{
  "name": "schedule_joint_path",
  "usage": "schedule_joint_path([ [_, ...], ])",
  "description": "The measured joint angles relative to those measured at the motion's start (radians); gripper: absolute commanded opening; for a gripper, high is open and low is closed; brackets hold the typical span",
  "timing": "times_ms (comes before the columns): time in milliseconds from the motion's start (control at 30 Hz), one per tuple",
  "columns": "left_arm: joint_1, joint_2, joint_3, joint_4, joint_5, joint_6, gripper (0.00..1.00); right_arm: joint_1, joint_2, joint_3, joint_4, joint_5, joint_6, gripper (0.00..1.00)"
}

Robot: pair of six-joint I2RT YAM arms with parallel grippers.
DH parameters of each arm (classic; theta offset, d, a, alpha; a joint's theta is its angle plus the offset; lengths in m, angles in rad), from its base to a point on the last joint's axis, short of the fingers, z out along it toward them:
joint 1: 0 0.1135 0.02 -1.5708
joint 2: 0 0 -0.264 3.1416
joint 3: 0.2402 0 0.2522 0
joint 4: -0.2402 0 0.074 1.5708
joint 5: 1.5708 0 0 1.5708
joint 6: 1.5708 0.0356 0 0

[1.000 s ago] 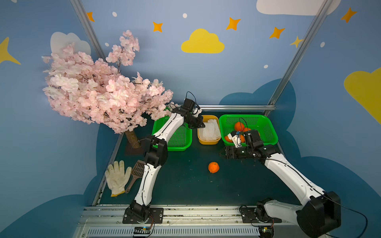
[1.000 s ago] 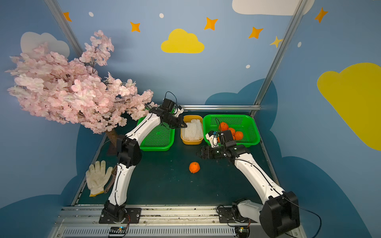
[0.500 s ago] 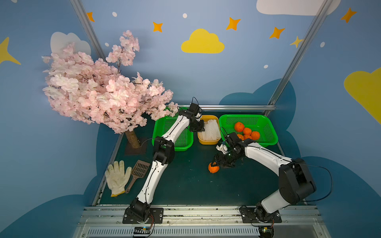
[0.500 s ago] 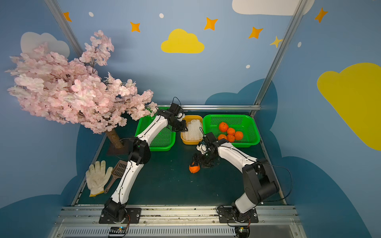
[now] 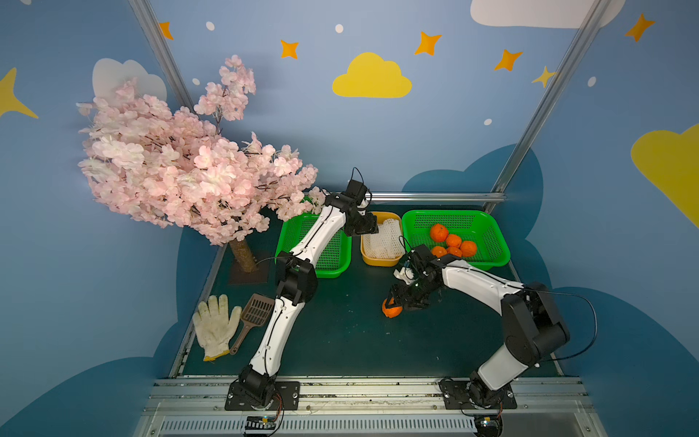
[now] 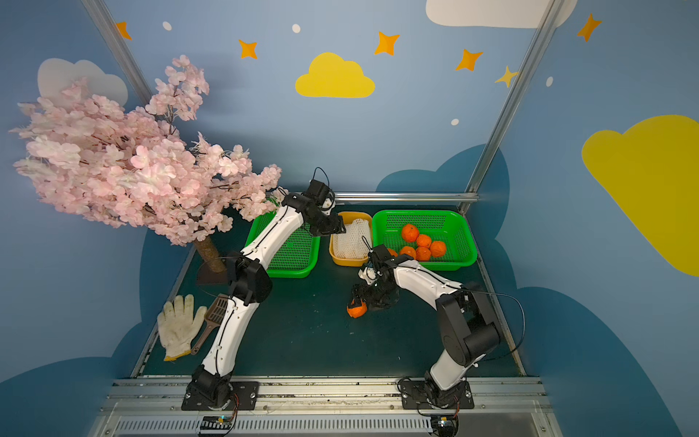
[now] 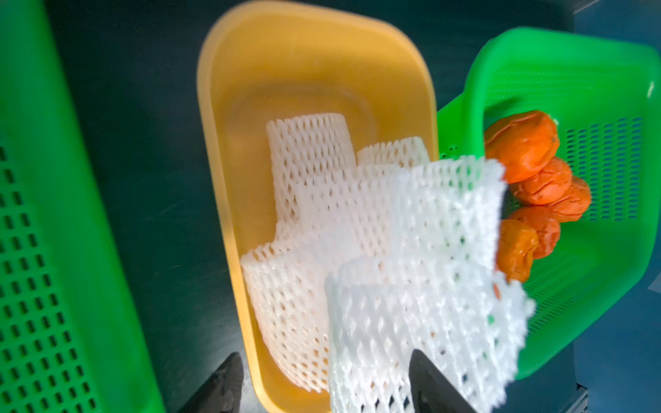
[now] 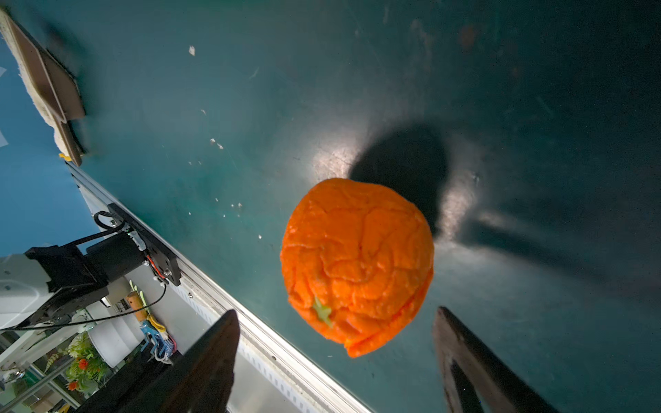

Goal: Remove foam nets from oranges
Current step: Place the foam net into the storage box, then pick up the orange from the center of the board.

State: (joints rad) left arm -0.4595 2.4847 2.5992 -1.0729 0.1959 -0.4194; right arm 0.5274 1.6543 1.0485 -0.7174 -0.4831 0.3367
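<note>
Right gripper (image 8: 335,311) spread astride orange (image 8: 357,264) — mat (image 8: 214,107) middle.

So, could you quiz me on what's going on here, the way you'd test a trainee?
1. True or false: the loose orange on the table wears a foam net.
2. Where do the removed foam nets lie? A) in the left green basket B) in the yellow tub C) on the white glove
3. Which arm's gripper is at the loose orange, and how do its jaws stand?
Key: 1 false, it is bare. 2 B. 3 the right gripper, jaws open.
</note>
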Motion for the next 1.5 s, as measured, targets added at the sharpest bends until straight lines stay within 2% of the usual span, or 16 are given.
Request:
schedule_joint_path([
  [500,-0.018,-0.105,-0.034,-0.038,-0.033,0.002,0.77,0.007,0.104,0.062,0.01,0.014,-0.001,0.84],
  [733,-0.058,-0.265,-0.082,-0.017,-0.02,0.05,0.77,0.017,0.146,0.08,0.01,0.016,-0.001,0.8],
  [833,-0.075,-0.372,-0.168,0.008,-0.01,0.068,0.77,0.029,0.168,0.092,0.006,0.021,-0.002,0.76],
  [933,-0.083,-0.491,-0.297,0.058,-0.005,0.082,0.77,0.039,0.18,0.098,0.002,0.024,-0.003,0.66],
  [1067,-0.079,-0.643,-0.493,0.149,-0.008,0.096,0.77,0.043,0.182,0.124,-0.022,0.047,-0.005,0.58],
  [1167,-0.077,-0.758,-0.644,0.224,-0.014,0.11,0.79,0.036,0.181,0.154,-0.049,0.063,-0.009,0.48],
  [1367,-0.073,-1.021,-0.918,0.379,-0.041,0.154,0.99,-0.027,0.108,0.217,-0.121,0.08,-0.03,0.46],
  [1500,-0.055,-1.227,-1.072,0.485,-0.078,0.196,1.0,-0.121,0.005,0.301,-0.196,0.089,-0.061,0.47],
])
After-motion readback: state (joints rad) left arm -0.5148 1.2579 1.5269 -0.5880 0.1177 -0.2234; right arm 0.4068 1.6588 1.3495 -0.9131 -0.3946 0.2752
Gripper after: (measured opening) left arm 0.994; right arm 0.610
